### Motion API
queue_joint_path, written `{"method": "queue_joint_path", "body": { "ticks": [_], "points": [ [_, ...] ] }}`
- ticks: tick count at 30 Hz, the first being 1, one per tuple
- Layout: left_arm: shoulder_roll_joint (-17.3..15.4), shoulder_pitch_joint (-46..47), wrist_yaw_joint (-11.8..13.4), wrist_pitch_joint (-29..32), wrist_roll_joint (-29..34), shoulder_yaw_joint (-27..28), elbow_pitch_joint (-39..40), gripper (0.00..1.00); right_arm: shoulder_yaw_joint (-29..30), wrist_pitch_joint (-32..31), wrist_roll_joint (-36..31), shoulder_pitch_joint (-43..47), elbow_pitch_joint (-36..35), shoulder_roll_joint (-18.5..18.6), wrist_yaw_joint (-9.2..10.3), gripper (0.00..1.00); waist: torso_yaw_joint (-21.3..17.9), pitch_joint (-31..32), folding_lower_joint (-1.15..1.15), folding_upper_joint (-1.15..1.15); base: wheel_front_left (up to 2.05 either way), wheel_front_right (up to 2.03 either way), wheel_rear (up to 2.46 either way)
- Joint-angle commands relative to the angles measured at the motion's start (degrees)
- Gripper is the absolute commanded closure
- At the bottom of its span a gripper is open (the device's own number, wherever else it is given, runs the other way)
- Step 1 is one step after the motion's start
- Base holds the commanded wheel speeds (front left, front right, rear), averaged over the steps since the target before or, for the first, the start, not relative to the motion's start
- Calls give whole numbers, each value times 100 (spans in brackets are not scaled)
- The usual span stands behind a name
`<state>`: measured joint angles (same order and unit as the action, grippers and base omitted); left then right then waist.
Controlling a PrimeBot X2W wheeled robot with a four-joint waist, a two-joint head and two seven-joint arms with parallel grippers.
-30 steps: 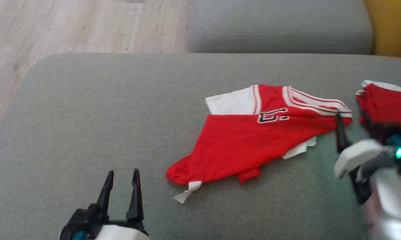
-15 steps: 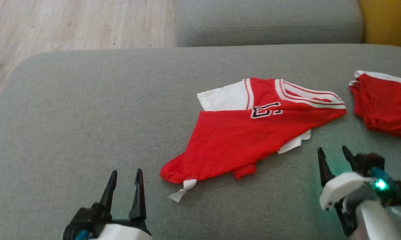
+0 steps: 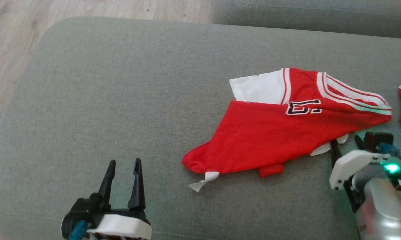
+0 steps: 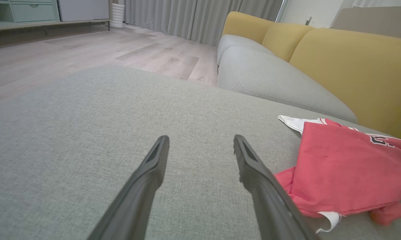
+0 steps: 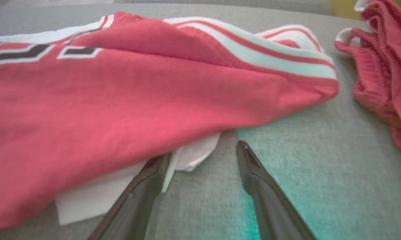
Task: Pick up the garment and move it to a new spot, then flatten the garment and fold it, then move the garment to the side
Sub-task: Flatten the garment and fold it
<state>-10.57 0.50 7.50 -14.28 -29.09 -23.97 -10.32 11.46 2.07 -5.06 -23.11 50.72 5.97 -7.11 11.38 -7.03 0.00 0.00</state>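
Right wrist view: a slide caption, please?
Open right hand at the edge of a red jersey on a grey sofa.

Grey sofa seat (image 4: pixel 87 133), yellow backrest (image 4: pixel 350 63), wood floor (image 4: pixel 70 50) — grey curtains (image 4: pixel 200 16) behind.

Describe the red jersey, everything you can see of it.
The jersey is soft red fabric with white panels, striped trim and a black number. It lies crumpled, folded over itself, on the grey cushion, a white strip sticking out at one corner. One finger of the open right gripper seems to meet its white underlayer.
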Motion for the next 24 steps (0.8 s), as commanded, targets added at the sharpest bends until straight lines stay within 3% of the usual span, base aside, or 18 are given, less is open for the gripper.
{"method": "queue_joint_path", "body": {
  "ticks": [1,2,3,4,6,15,24],
  "points": [
    [-6,276,-20,-67,69,231,154,0,-124,40,-77,-209,-29,35,-37,0,40,-37,0,0,0,0,0],
    [-1,277,-21,-67,73,241,151,0,-120,38,-124,-253,66,39,-37,0,47,-43,0,0,0,0,0],
    [4,276,-21,-68,77,251,148,0,-123,45,-177,-293,146,41,-37,25,47,-44,0,0,0,0,0],
    [8,274,-23,-68,79,262,143,0,-118,65,-216,-329,211,36,-37,56,42,-42,0,0,0,0,0],
    [14,269,-32,-69,80,290,129,0,-127,101,-255,-390,327,2,-37,100,2,-30,0,0,0,0,0],
    [74,185,-53,-71,126,350,151,0,-47,486,-218,-219,169,-115,-37,100,-372,145,0,0,0,0,0],
    [107,64,-79,-72,157,443,172,0,-131,343,-56,927,-1211,-260,-37,100,-794,269,0,0,0,0,0]
  ]
}}
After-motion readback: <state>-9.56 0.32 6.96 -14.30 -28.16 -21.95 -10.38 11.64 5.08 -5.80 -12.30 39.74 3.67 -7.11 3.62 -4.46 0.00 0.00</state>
